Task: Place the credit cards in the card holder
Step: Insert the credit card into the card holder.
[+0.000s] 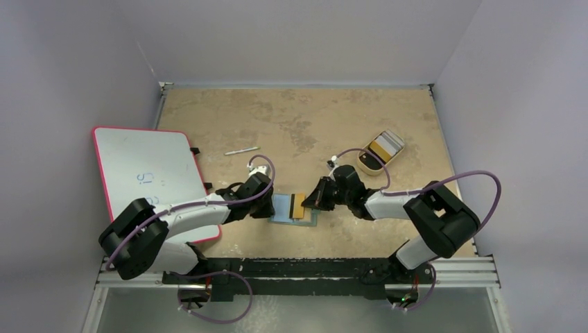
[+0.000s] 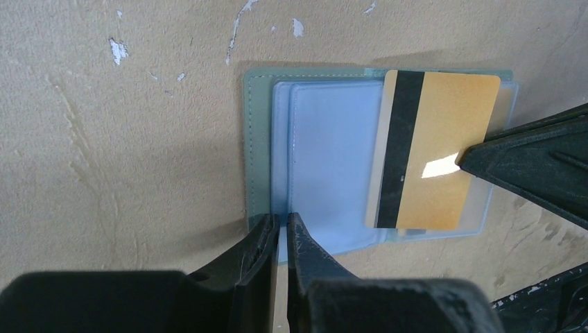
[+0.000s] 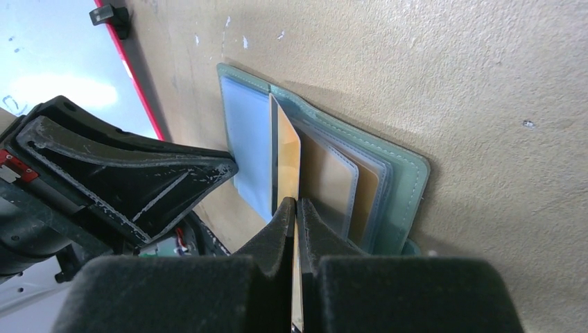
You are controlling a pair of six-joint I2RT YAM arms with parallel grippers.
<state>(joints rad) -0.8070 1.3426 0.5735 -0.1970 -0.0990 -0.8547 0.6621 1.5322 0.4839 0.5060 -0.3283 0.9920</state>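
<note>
While left claw (image 2: 283,222) pinches card holder (image 2: 258,139), right claw (image 3: 294,208) (angled low) clamps yellow card (image 3: 288,156).

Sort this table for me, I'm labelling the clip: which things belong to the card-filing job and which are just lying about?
Job: open card holder, its pocket pinched by the left gripper; yellow-orange card in the right gripper; more cards in the tan tray.
Lying about: whiteboard; pen.
</note>
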